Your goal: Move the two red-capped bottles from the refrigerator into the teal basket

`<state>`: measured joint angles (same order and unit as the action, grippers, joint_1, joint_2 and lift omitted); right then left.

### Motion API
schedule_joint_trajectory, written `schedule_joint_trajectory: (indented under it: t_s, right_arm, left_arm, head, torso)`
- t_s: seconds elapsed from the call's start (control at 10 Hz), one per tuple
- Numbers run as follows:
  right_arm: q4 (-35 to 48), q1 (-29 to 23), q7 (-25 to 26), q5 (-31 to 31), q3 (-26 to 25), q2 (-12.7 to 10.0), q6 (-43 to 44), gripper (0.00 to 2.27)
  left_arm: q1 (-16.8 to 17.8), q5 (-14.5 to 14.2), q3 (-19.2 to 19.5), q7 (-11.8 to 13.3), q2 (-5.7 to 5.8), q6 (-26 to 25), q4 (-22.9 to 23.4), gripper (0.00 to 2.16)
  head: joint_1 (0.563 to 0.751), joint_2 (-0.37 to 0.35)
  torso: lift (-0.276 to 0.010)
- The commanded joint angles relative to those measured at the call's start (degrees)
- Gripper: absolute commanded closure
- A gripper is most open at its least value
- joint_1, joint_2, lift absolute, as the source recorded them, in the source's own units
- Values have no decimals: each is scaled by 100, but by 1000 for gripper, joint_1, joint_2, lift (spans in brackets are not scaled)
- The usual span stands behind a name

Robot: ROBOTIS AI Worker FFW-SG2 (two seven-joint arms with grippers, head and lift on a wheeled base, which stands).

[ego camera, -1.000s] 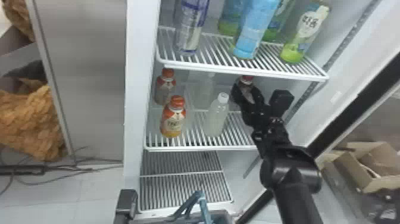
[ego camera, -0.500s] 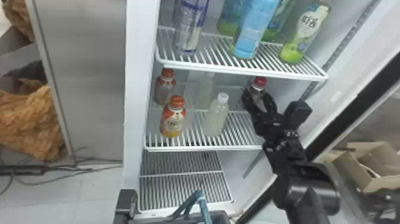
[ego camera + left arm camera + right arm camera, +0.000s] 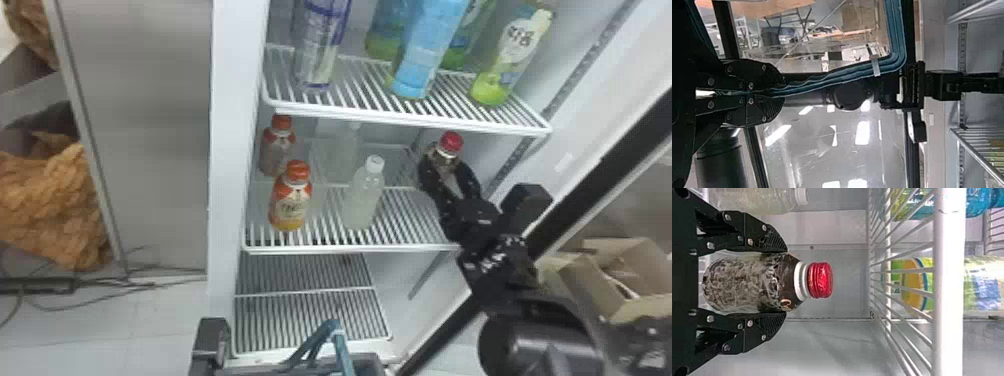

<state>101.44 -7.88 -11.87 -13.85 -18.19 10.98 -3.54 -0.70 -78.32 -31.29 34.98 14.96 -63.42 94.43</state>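
Gripping a red-capped bottle (image 3: 764,283) round the body near the shelf's (image 3: 350,248) right edge, right fingers (image 3: 756,233) parted only to bottle width, likely for a steady lift. Holding nothing in closed left fingers (image 3: 752,73).

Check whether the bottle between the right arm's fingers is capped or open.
Capped: a red cap sits on the dark-labelled bottle.

Red-capped bottle (image 3: 760,284) upright in the fridge (image 3: 227,150)

I see its dark, mottled body and white neck ring in my right gripper (image 3: 447,162). The basket (image 3: 305,369) is near the fridge's front, teal handle raised.
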Motion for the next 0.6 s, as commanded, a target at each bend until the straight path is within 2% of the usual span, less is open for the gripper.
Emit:
schedule_joint_trajectory:
  t_s: [0.0,0.5]
  right_arm:
    - [311,-266,-34,-31,-112,-52,-81,670]
    - [1366,-1138,-157,-271,-238,-193,-278,670]
  left_arm:
    - [0,-6,9,0,-2,0,0,1105]
    - [-14,-6,21,0,-2,0,0,1105]
  head:
    - [695,-350]
    - [695,-350]
  torso:
    - [-228]
    - [-228]
